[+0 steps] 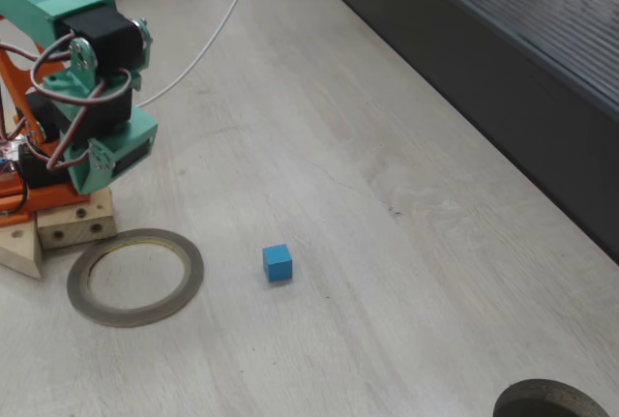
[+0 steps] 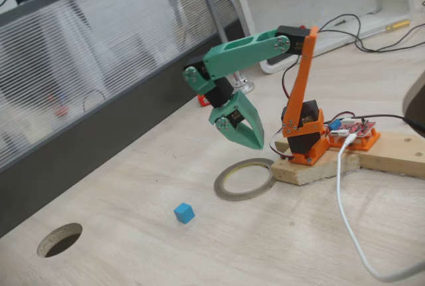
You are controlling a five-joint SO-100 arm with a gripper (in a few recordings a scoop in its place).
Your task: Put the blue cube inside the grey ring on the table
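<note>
in a fixed view the arm (image 1: pixel 77 78) is cut off by the left and top edges, its fingertips hidden. a round hole (image 1: pixel 551 401) is cut by the bottom edge.

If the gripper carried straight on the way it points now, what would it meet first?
Probably the grey ring or the table near its rim; the gripper points down over it. Depth is unclear. The blue cube lies aside.
</note>
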